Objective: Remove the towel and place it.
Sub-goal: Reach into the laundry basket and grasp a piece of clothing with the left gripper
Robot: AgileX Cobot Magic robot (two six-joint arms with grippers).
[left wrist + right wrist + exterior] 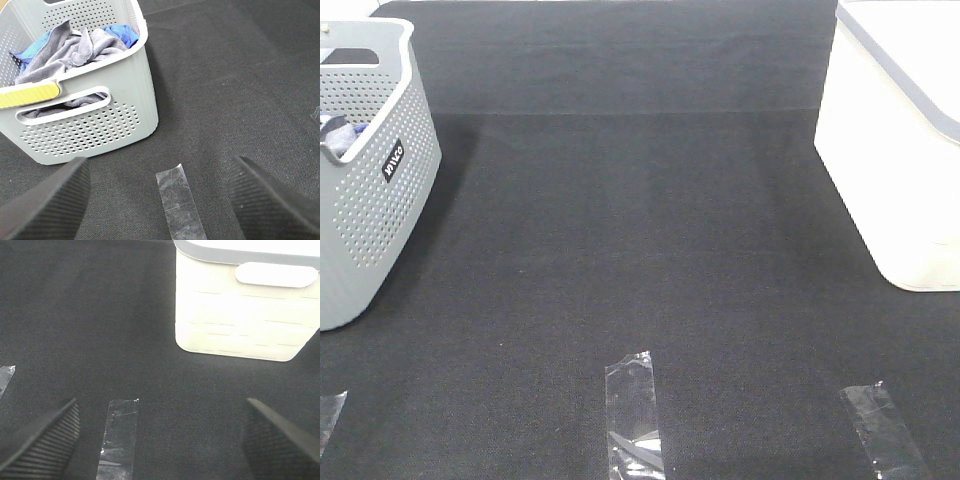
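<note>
- Far left of the exterior high frame: a light grey perforated plastic basket [370,200] stands on the black textured mat [640,250], partly cut off by the frame edge.
- Inside it, seen from the left wrist camera, lies the slate-grey terry towel [65,50] — bunched in a heap, one fold showing through the handle slot, with a bright blue cloth [122,34] tucked beside and under it. Crumpled like this, it shows no clear long axis.
- The left gripper [160,200] hangs over the mat with its jaws spread wide and nothing between them but a clear tape strip [177,200] on the mat below. The basket sits ahead of it and off to one side, near but apart.
- Centre of the exterior frame: bare mat, with tape strips along the lower edge.
- The right gripper [160,435] is likewise spread and empty.
- Far right: a white plastic bin with a grey rim [900,150], ahead of the right gripper.
- Judgement: the towel lies on the left arm's side — that arm is plainly nearer, and would have to reach forward and down over the rim.
</note>
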